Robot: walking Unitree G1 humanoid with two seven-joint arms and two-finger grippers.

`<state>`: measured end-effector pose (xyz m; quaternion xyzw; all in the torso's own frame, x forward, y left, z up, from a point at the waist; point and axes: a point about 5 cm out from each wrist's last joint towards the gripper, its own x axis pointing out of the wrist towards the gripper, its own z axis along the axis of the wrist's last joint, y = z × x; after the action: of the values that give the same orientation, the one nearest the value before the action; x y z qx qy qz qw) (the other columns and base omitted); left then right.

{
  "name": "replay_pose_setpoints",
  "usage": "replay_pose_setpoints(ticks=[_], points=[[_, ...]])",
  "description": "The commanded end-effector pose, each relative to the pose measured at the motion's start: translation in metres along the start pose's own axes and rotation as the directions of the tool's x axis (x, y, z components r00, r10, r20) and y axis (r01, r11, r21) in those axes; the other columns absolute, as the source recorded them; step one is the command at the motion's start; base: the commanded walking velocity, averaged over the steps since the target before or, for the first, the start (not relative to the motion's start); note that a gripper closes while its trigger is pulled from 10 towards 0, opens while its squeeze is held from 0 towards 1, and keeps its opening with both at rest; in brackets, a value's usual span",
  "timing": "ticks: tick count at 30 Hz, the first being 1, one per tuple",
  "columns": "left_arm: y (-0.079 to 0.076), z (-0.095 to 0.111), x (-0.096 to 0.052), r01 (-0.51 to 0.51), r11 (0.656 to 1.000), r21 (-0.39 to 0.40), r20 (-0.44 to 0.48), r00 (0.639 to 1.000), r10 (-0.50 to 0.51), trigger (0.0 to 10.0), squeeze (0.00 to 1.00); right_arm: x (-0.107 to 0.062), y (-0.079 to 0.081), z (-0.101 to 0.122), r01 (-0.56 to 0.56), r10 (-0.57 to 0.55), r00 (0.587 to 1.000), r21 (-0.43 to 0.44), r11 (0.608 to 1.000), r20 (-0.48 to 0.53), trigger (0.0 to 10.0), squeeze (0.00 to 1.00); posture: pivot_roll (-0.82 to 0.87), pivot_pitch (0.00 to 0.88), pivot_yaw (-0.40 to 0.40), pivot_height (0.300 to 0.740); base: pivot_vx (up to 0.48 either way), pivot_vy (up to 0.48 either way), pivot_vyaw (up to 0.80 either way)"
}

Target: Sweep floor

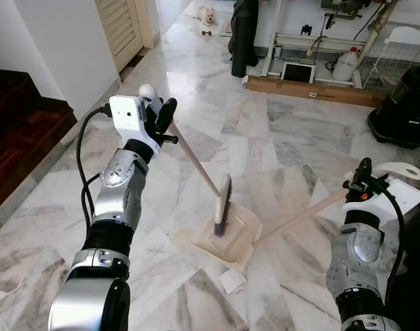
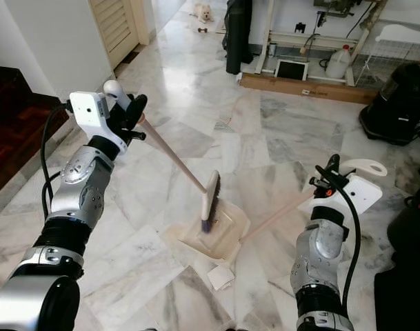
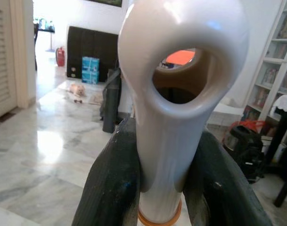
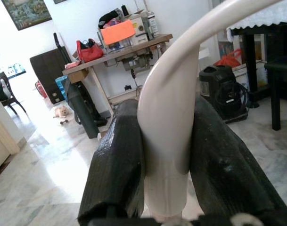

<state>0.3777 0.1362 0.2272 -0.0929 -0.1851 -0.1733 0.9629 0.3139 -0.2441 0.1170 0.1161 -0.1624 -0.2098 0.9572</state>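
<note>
Nearest: scrap of white paper (image 1: pixel 232 280) on the marble floor (image 1: pixel 292 152), just off the dustpan's front corner

Dustpan (image 1: pixel 227 238), cream, flat on the floor between the two arms; its long handle (image 1: pixel 299 217) slants up toward the robot's right

Right pincer (image 4: pixel 164 155), fingers pinching the dustpan handle's pale curved top

Broom (image 1: pixel 222 207), head standing bristles-down inside the dustpan pan; its stick (image 1: pixel 192 155) runs up toward the robot's left

Left pincer (image 3: pixel 164 174), raised beside the white wall, both black fingers (image 3: pixel 110 188) pressed against the broom's white end with the hanging hole

Middle distance: long brown board (image 1: pixel 313 89) on the floor; black appliance (image 1: pixel 403 110) at the right

Far: black roll (image 1: pixel 243 38) standing upright, white jug (image 1: pixel 345 65), white tablet (image 1: pixel 297 72) leaning under a desk (image 4: pixel 119 52), small pale dog (image 1: pixel 207 14) lying on the floor, louvred door (image 1: pixel 120 27)
</note>
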Motion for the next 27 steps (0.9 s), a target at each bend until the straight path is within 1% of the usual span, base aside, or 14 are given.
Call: replay_pose_setpoints(ticks=[1,4,7,9,11,12,13,14,15,17,20,22,27], points=[[-0.005,0.021,0.007,0.032,0.999,0.003,0.082,0.996,-0.033,10.0,0.0,0.002,0.001,0.01,0.0,-0.001,0.999,0.019,1.0,0.051,10.0,0.0,0.09,0.068,0.029,0.74,0.0,0.0,0.0],[-0.005,0.023,0.007,0.033,0.999,0.009,0.09,0.995,-0.033,10.0,0.0,0.003,-0.001,0.011,0.003,-0.003,0.999,0.018,1.0,0.052,10.0,0.0,0.1,0.068,0.028,0.74,0.0,0.0,0.0],[0.0,0.038,0.011,0.005,1.0,0.018,0.143,0.99,-0.008,10.0,0.0,0.003,-0.004,0.012,0.01,-0.011,0.998,0.013,1.0,0.055,10.0,0.0,0.1,0.06,0.028,0.74,0.0,0.0,0.0],[0.001,0.041,0.011,0.002,1.0,0.021,0.152,0.988,-0.005,10.0,0.0,0.003,-0.005,0.012,0.011,-0.012,0.998,0.012,1.0,0.055,10.0,0.0,0.1,0.059,0.028,0.74,0.0,0.0,0.0],[0.002,0.052,0.013,-0.026,0.998,0.05,0.199,0.98,0.015,10.0,0.0,0.002,-0.005,0.012,0.012,-0.013,0.998,0.011,1.0,0.054,10.0,0.0,0.1,0.051,0.024,0.74,0.0,0.0,0.0],[0.003,0.056,0.012,-0.043,0.996,0.08,0.217,0.976,0.025,10.0,0.0,0.002,-0.005,0.011,0.012,-0.013,0.999,0.009,1.0,0.051,10.0,0.0,0.1,0.05,0.023,0.74,0.0,0.0,0.0],[0.003,0.056,0.012,-0.043,0.996,0.08,0.217,0.976,0.025,10.0,0.0,0.002,-0.005,0.011,0.012,-0.013,0.999,0.009,1.0,0.051,10.0,0.0,0.1,0.05,0.023,0.74,0.0,0.0,0.0],[0.003,0.058,0.011,-0.057,0.987,0.148,0.229,0.973,0.022,10.0,0.0,0.002,-0.004,0.011,0.009,-0.009,0.999,0.006,1.0,0.051,10.0,0.0,0.1,0.044,0.017,0.74,0.0,0.0,0.0],[0.003,0.057,0.01,-0.058,0.984,0.17,0.226,0.974,0.018,10.0,0.0,0.002,-0.003,0.011,0.007,-0.007,0.999,0.005,1.0,0.052,10.0,0.0,0.1,0.04,0.016,0.74,0.0,0.0,0.0],[0.003,0.056,0.009,-0.057,0.982,0.181,0.224,0.975,0.016,10.0,0.0,0.002,-0.003,0.011,0.005,-0.005,0.999,0.005,1.0,0.052,10.0,0.0,0.1,0.04,0.016,0.74,0.0,0.0,0.0],[0.003,0.039,0.002,-0.056,0.975,0.214,0.172,0.985,0.019,10.0,0.0,0.003,-0.001,0.015,-0.003,0.003,0.998,0.002,1.0,0.061,10.0,0.0,0.07,0.019,0.009,0.74,0.0,0.0,0.0],[0.003,0.018,-0.006,-0.057,0.965,0.256,0.11,0.993,0.03,10.0,0.0,0.005,-0.001,0.019,-0.014,0.014,0.997,-0.01,1.0,0.078,10.0,0.0,0.06,0.0,0.004,0.74,0.0,0.0,0.0],[0.002,0.007,-0.012,-0.06,0.966,0.253,0.082,0.996,0.04,10.0,0.0,0.006,-0.004,0.025,-0.018,0.019,0.995,-0.016,1.0,0.093,10.0,0.0,0.06,0.0,-0.008,0.74,0.0,0.0,0.0]])
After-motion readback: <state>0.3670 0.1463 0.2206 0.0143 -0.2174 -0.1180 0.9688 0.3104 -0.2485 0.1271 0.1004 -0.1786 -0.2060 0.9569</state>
